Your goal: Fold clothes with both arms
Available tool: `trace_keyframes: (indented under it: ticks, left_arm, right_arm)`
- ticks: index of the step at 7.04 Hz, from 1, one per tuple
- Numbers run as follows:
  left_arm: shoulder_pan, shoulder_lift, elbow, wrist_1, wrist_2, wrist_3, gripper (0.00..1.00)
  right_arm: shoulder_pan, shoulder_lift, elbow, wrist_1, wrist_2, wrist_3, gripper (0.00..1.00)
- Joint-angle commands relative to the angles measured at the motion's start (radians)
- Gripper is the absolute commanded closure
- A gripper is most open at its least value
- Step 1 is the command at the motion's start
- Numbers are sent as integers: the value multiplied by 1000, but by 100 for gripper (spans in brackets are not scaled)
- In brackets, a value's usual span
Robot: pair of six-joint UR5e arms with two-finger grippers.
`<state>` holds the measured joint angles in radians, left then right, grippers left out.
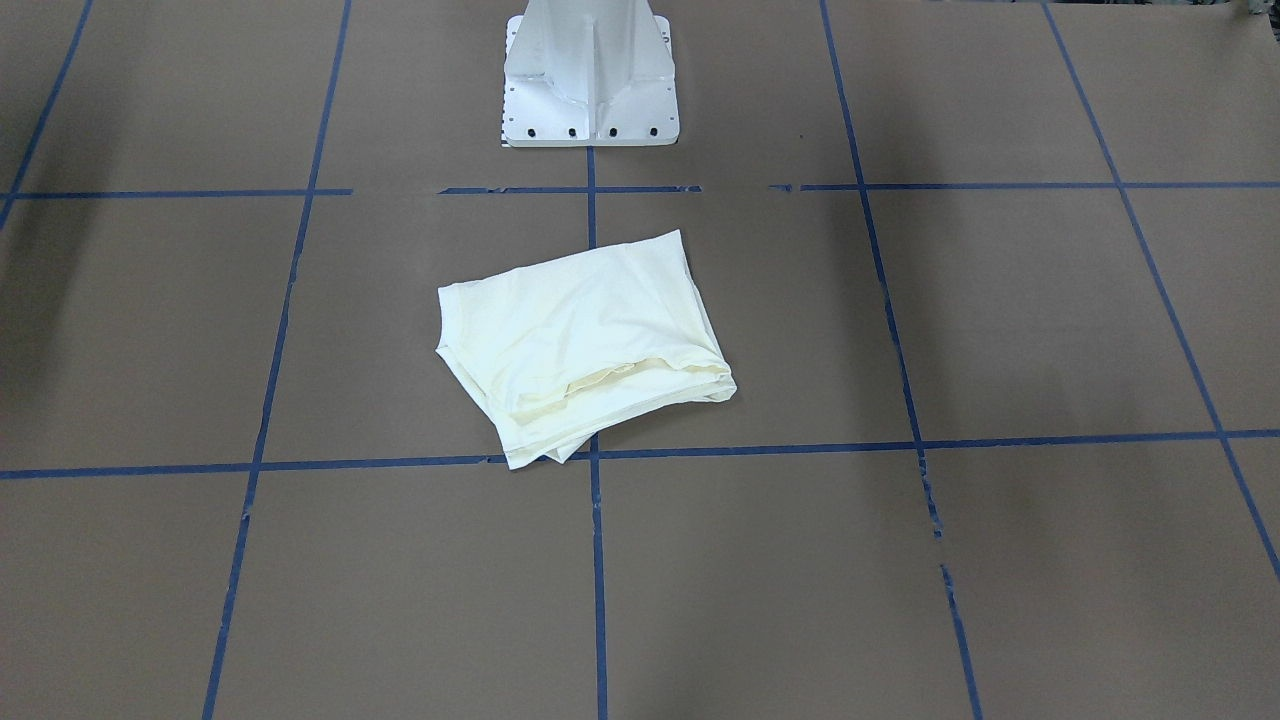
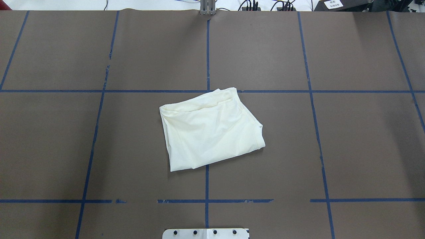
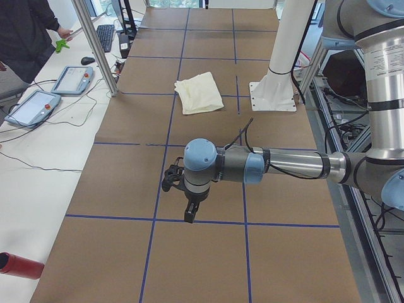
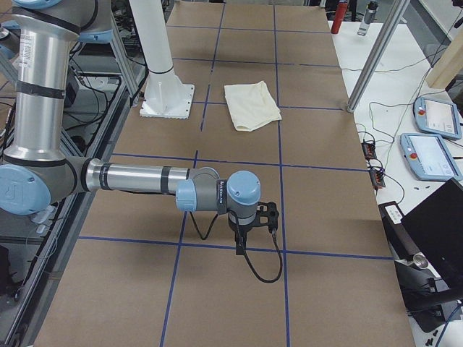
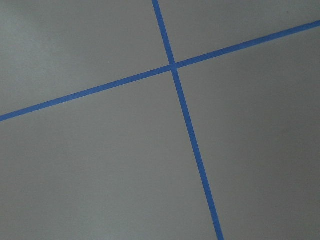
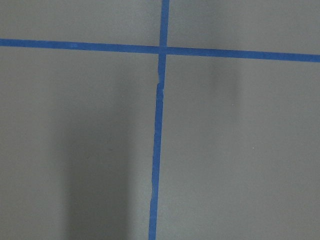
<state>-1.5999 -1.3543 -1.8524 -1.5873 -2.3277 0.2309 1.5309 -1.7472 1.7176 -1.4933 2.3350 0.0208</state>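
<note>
Desk [image 2: 365, 149] is covered in brown paper and gridded with blue tape [image 2: 207, 186]. A white bench [image 3: 38, 164] is set along its far side; teach pendants [image 3: 72, 80] and a keyboard [image 3: 105, 38] are laid there. An aluminium post [image 3: 96, 47] is fixed at the desk edge.

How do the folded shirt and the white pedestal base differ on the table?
The shirt is cream and soft, the pedestal base bright white and rigid. The shirt lies flat, the base stands upright. The shirt sits skewed to the blue tape lines, the base square to them. Both straddle the middle one.
</note>
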Motion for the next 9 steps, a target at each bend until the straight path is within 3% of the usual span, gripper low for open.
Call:
trace_keyframes:
  ticks: [1, 4, 9]
  left_arm:
    - [0, 3, 1, 4, -9, -5, 0]
    - [0, 1, 9, -8, -64, -4, 0]
    - [0, 3, 1, -10, -62, -4, 0]
  right_arm:
    - [0, -3, 0, 5, 0, -1, 0]
    - [-2, 2, 8, 8, 9, -15, 0]
    - [-2, 3, 29, 8, 12, -15, 0]
